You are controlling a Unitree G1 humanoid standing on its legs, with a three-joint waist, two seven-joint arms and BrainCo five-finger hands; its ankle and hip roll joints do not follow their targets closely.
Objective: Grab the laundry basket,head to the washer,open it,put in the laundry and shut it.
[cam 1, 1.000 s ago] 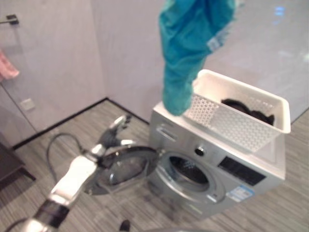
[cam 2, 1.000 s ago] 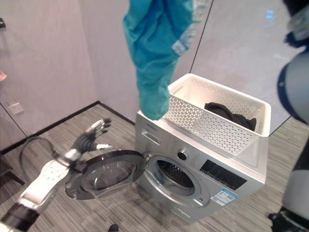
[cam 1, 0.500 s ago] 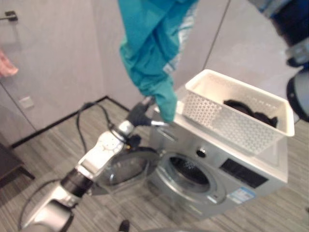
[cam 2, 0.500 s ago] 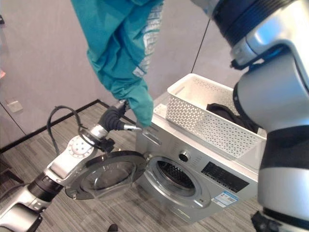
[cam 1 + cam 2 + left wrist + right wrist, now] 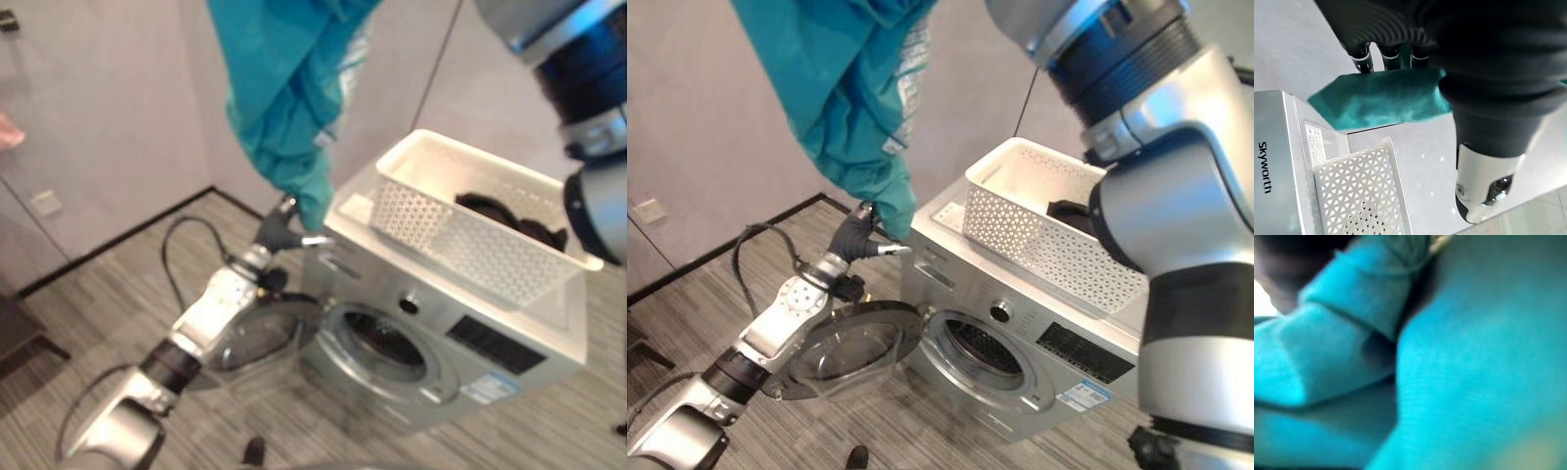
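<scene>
A teal garment hangs high in the air to the left of the washer, held from above by my right hand, with the cloth pressed close in the right wrist view. My left hand reaches up to the garment's lower end, and its straight fingers touch the cloth. The silver washer stands with its round door swung open and the drum opening showing. On its top sits the white laundry basket with dark clothes inside.
Pale walls with a black skirting line close the corner behind the washer. A wall socket and a pink cloth are on the left wall. Dark furniture stands at the lower left on the striped floor.
My left hand has risen from beside the open door to the garment's lower end. The garment has swung left, away from the basket, and my right arm has come into view.
</scene>
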